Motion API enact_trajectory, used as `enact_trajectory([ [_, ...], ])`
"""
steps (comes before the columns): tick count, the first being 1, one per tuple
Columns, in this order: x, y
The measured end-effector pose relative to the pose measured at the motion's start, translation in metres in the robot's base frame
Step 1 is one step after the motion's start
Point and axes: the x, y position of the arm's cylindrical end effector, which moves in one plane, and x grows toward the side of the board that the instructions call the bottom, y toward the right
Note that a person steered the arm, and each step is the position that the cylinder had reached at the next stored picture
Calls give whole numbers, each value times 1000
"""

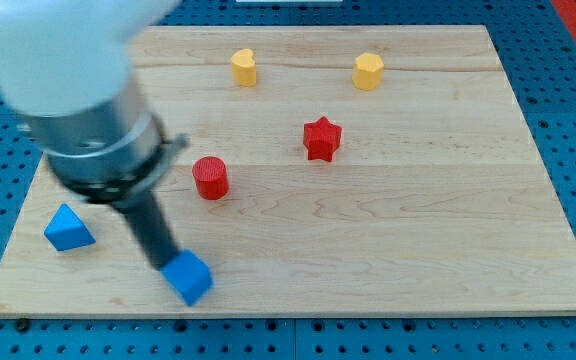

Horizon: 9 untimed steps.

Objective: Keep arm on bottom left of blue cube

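The blue cube (189,277) lies near the board's bottom edge, left of centre. My rod comes down from the view's upper left, and my tip (164,264) sits against the cube's upper left side, touching or nearly touching it. A blue triangular block (68,229) lies further to the view's left, near the board's left edge.
A red cylinder (210,178) stands above the cube, and a red star (321,138) sits near the board's middle. A yellow heart-shaped block and a yellow hexagonal block (368,71) stand near the top edge. The wooden board (418,250) ends just below the cube.
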Motion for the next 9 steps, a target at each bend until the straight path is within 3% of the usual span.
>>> enact_trajectory([
  [2, -2, 85],
  [4, -2, 94],
  [5, -28, 37],
  [6, -24, -71],
  [7, 51, -77],
  [9, 51, -53],
])
